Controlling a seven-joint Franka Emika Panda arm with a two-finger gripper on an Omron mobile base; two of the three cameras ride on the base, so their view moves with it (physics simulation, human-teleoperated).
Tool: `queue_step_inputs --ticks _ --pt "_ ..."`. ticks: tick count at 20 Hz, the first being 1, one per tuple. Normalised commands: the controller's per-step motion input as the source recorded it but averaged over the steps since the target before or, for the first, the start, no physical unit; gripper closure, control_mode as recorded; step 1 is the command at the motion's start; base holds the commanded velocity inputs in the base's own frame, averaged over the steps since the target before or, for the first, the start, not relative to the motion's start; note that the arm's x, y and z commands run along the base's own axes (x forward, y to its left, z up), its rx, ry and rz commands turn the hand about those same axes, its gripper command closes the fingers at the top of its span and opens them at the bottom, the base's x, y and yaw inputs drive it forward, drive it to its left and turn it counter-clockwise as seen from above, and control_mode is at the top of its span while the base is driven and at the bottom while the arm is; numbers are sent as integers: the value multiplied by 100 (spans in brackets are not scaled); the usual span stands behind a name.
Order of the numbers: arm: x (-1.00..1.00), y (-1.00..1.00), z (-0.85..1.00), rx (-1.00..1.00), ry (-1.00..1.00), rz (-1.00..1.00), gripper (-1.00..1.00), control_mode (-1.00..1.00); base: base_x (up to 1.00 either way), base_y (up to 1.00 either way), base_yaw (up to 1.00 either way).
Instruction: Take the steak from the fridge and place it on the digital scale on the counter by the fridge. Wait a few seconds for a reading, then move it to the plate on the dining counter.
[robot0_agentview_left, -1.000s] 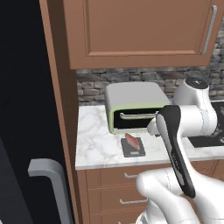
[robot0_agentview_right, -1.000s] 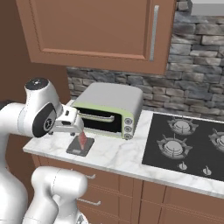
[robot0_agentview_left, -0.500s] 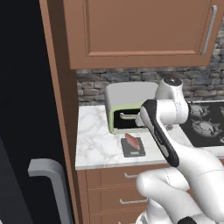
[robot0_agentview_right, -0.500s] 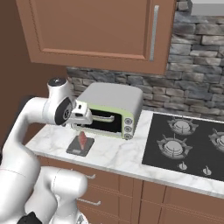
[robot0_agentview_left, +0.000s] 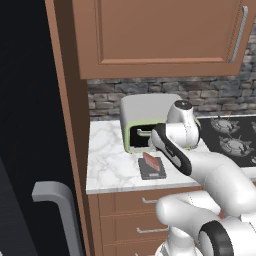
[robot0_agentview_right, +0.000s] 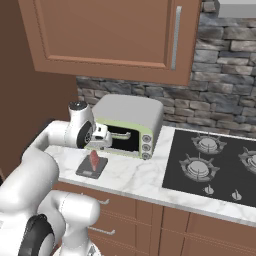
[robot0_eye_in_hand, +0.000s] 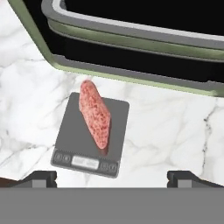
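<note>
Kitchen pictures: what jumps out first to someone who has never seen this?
A red slab of steak lies on a small dark scale on the marble counter, just before the green-trimmed toaster oven. The big white robot arm bends over it, its claw open and apart from the meat.

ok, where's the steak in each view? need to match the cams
Left base view: steak just below centre, on the digital scale, in front of the toaster oven.
Right base view: left of centre, steak on the scale, left of the stove.
Hand view: steak left of centre, lying diagonally across the scale.
Shared landmark: the toaster oven's green-trimmed front, right behind the scale.
</note>
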Motion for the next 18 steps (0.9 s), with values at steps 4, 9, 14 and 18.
queue_step_inputs --ticks 4,9,14,18 --pt "13 5 -51 0 0 0 -100 -100 0 0 0" --pt "4 4 -43 0 2 4 -100 -100 0 0 0" --pt "13 1 -32 0 2 4 -100 -100 0 0 0" --pt "31 11 -14 0 3 4 -100 -100 0 0 0"
